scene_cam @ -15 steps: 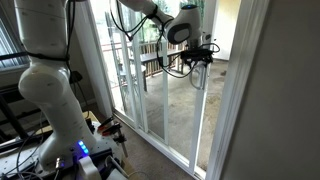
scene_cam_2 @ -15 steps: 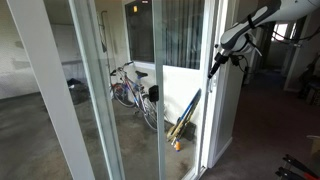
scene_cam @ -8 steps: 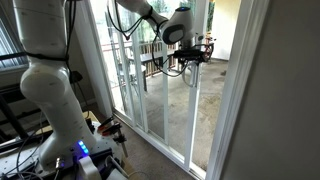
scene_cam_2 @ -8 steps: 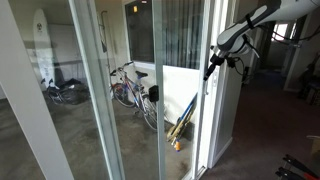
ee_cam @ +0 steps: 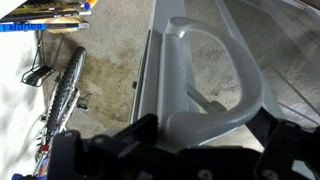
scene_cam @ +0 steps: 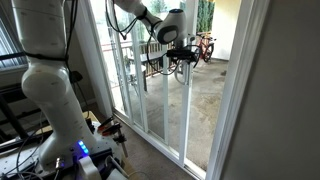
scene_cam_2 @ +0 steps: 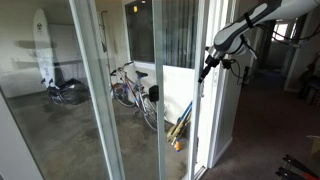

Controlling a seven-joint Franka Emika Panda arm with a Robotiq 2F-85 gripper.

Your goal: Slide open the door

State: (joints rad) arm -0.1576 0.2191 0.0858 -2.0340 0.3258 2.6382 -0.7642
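The door is a tall glass panel in a white frame; its upright shows in both exterior views (scene_cam: 188, 110) (scene_cam_2: 199, 120). Its grey D-shaped loop handle (ee_cam: 240, 75) fills the wrist view, fixed to the upright (ee_cam: 160, 70). My gripper (scene_cam: 183, 52) (scene_cam_2: 207, 66) is at handle height against the upright. In the wrist view the two black fingers (ee_cam: 205, 138) sit on either side of the handle's lower end and are open. The doorway beside the upright stands partly open.
A fixed white-framed glass panel (scene_cam: 130, 70) stands beside the door. The robot's white base (scene_cam: 61, 151) is close to it. Outside are a bicycle (scene_cam_2: 130, 88), a surfboard (scene_cam_2: 42, 60) and yellow objects leaning by the wall (scene_cam_2: 185, 115). A wall (scene_cam: 285, 100) bounds the opening.
My gripper and the door's upright have moved sideways together, to the left in both exterior views. The open gap beside the upright has widened.
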